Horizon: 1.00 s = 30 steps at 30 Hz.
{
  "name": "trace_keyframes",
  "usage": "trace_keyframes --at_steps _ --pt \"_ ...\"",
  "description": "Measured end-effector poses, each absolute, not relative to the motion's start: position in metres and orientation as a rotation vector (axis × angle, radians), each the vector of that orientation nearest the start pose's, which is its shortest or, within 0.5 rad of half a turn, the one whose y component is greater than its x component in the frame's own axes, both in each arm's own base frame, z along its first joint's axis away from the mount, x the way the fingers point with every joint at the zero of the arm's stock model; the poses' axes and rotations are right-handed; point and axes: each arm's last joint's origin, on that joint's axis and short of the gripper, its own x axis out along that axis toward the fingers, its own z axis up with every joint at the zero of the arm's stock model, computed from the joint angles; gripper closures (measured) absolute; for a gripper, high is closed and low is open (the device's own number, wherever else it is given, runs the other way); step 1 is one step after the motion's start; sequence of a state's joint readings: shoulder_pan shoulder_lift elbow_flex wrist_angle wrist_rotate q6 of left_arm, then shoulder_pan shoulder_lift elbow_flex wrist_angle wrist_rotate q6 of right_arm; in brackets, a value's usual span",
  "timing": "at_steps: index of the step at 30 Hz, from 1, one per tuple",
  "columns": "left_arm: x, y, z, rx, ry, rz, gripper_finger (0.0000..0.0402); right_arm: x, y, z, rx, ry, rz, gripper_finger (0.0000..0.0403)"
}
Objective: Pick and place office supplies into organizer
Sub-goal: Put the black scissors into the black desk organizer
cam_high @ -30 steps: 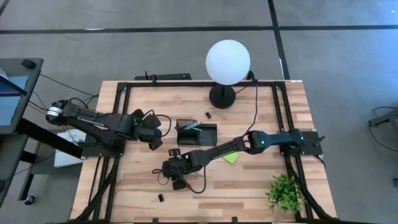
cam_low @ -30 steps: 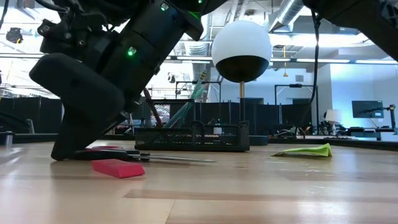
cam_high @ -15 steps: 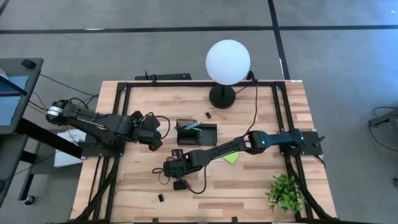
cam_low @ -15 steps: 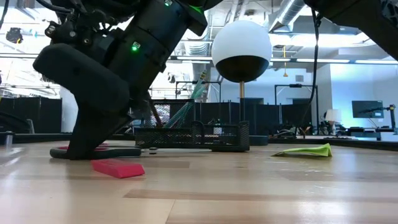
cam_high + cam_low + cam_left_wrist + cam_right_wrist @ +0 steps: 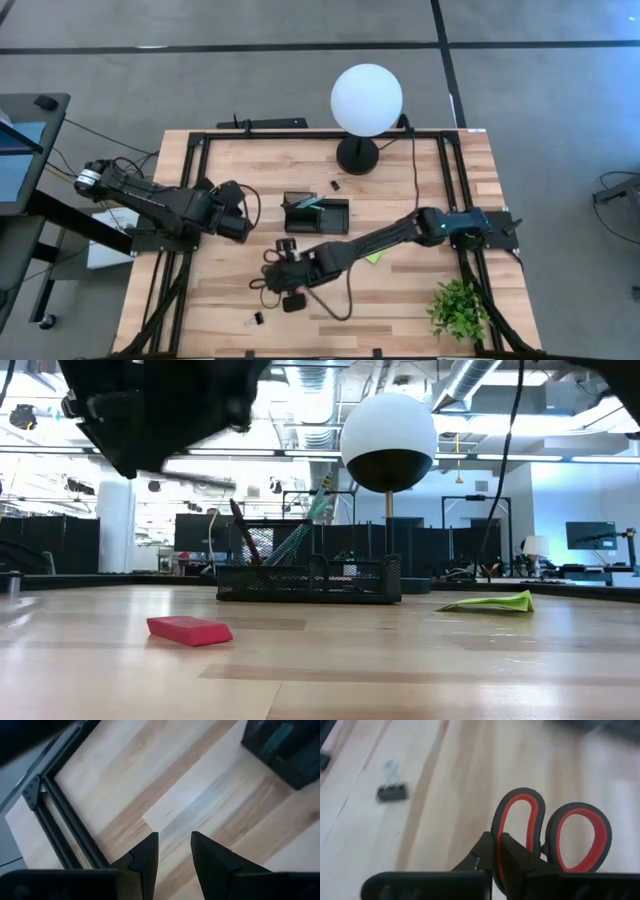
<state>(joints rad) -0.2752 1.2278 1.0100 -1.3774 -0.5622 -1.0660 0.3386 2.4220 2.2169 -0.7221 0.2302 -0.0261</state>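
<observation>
My right gripper (image 5: 495,857) is shut on the red-handled scissors (image 5: 580,809) and holds them above the table's near middle (image 5: 275,280). In the low view the scissors show only as a dark blur (image 5: 200,478) high over the wood. The black organizer (image 5: 315,213) stands on the table beyond, with pens (image 5: 305,525) sticking up out of it. A red piece (image 5: 188,630) and a lime-green sticky-note pad (image 5: 490,602) lie flat on the wood. My left gripper (image 5: 172,850) hovers open left of the organizer, with nothing between its fingers. My right gripper pinches the rim of one handle loop (image 5: 502,827) between its two shut fingers. They come from above at a slant. The other loop (image 5: 592,817) stands free beside them. The scissors are lifted clear of the table.
A white globe lamp (image 5: 366,98) with a round black base (image 5: 357,155) stands at the far edge. One black clip (image 5: 258,318) lies near the front edge, another (image 5: 335,185) behind the organizer. A green plant (image 5: 458,308) sits at the near right corner.
My right gripper has risen from the table, mostly in the last half second, taking the scissors with it. They lay flat on the wood and now hang clear of it. My left gripper has drawn back a little toward the table's left edge and turned.
</observation>
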Motion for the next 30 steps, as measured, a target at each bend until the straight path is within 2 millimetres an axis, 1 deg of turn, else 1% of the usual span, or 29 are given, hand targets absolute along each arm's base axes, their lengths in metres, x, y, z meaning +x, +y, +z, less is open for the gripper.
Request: trace_keyframes --at_steps 3,5,6,10,11,13,14,16,17,19,22,24,26,30 --pt "0.177 -0.038 0.266 -0.227 1.116 0.914 0.0290 0.493 0.163 0.244 -0.352 0.813 0.051 0.0398" --pt "0.175 -0.039 0.266 -0.227 1.122 0.930 0.0290 0.488 0.153 0.272 -0.364 0.756 0.023 0.0396" --pt "0.172 -0.040 0.266 -0.233 1.124 0.951 0.0290 0.486 0.147 0.288 -0.341 0.711 0.032 0.0395" --pt "0.161 -0.044 0.269 -0.236 1.131 0.994 0.0290 0.480 0.109 0.348 -0.225 0.511 0.120 0.0398" --pt "0.159 -0.046 0.270 -0.244 1.125 0.984 0.0290 0.479 0.098 0.359 -0.208 0.470 0.131 0.0399" --pt "0.157 -0.051 0.270 -0.244 1.123 0.963 0.0290 0.477 0.075 0.378 -0.169 0.390 0.086 0.0400" --pt "0.155 -0.055 0.270 -0.240 1.126 0.942 0.0290 0.475 0.064 0.383 -0.150 0.381 0.059 0.0400" --pt "0.153 -0.061 0.271 -0.230 1.118 0.909 0.0290 0.477 0.045 0.387 -0.132 0.355 0.021 0.0400" --pt "0.152 -0.064 0.270 -0.222 1.115 0.894 0.0290 0.478 0.038 0.385 -0.125 0.369 0.012 0.0401" --pt "0.150 -0.069 0.271 -0.214 1.098 0.878 0.0290 0.489 0.026 0.372 -0.094 0.381 0.032 0.0400" --pt "0.147 -0.075 0.271 -0.201 1.076 0.858 0.0290 0.509 0.015 0.345 -0.038 0.382 0.124 0.0399" --pt "0.146 -0.079 0.271 -0.198 1.071 0.836 0.0290 0.522 0.007 0.332 0.004 0.325 0.169 0.0399" --pt "0.146 -0.083 0.270 -0.198 1.065 0.809 0.0290 0.524 -0.006 0.329 0.032 0.329 0.157 0.0399" --pt "0.144 -0.091 0.270 -0.194 1.054 0.759 0.0290 0.522 -0.028 0.334 0.032 0.317 0.078 0.0400"
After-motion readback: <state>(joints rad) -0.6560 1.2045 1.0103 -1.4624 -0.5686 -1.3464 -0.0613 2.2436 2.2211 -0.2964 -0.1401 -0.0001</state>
